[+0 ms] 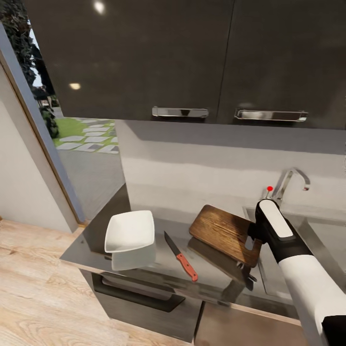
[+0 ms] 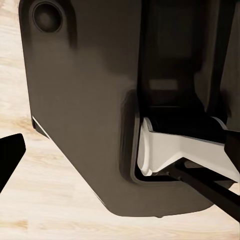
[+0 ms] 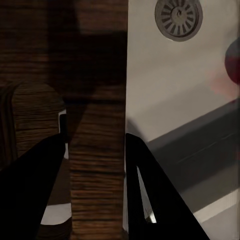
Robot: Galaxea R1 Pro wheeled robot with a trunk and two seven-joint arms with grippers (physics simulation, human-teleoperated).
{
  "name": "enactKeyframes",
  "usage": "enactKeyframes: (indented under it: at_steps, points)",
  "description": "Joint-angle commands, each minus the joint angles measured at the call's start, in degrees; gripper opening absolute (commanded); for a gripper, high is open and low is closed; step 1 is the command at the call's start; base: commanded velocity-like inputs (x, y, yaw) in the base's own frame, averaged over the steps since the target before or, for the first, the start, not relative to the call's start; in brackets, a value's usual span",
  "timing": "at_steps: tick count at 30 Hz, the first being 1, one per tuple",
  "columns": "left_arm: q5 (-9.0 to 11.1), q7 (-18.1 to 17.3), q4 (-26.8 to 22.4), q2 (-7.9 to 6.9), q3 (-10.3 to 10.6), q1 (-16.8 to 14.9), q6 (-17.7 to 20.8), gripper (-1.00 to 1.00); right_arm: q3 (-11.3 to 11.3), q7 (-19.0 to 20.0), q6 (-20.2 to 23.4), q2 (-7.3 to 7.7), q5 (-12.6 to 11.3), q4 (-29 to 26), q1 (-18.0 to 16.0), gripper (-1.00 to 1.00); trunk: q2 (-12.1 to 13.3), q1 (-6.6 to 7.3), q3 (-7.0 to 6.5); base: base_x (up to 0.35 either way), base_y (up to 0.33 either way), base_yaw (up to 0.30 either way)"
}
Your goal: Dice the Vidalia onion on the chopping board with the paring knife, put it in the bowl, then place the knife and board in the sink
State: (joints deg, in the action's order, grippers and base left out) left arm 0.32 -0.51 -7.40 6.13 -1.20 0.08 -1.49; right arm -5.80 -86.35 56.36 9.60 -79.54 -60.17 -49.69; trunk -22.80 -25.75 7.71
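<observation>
My right gripper (image 1: 252, 240) is shut on the dark wood chopping board (image 1: 221, 230) at its handle slot. The board hangs tilted above the countertop (image 1: 91, 242), just left of the sink (image 1: 331, 240). In the right wrist view my right gripper (image 3: 95, 145) pinches the strip of board (image 3: 95, 60) beside the slot, with the sink's drain (image 3: 178, 17) beyond. The paring knife (image 1: 180, 257), red handle towards me, lies flat on the countertop between the board and the white bowl (image 1: 129, 232). The Vidalia onion is partly in view in the sink. One black finger (image 2: 10, 155) of the left gripper hangs over wooden floor.
Glossy black upper cabinets (image 1: 144, 57) with chrome handles hang above the backsplash. The chrome tap (image 1: 290, 180) and red knob (image 1: 269, 189) stand behind the sink. A window (image 1: 72, 134) opens at the left. The robot's dark base (image 2: 85, 100) looms in the left wrist view.
</observation>
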Motion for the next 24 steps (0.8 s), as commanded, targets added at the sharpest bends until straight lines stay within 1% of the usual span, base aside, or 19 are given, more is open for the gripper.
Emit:
enactKeyframes:
  at_steps: [1, 11, 24]
  points:
    - [0.03, -0.03, -0.07, 0.02, -0.12, 0.01, -0.09, 1.00, -0.11, -0.58, 0.59, 0.07, -0.62, -0.03, -0.06, -1.00, -0.11, -0.03, 0.11, 0.000, -0.015, 0.021]
    - [0.03, -0.04, -0.07, 0.02, -0.12, 0.01, -0.09, 1.00, 0.05, -0.58, 0.51, 0.07, -0.62, -0.03, -0.06, -1.00, -0.11, -0.03, 0.11, 0.000, -0.004, 0.116]
    - [0.03, -0.03, -0.07, 0.02, -0.12, 0.01, -0.09, 1.00, 0.30, -0.42, 0.42, 0.05, -0.67, -0.03, -0.08, -1.00, -0.11, -0.03, 0.13, 0.000, 0.000, 0.007]
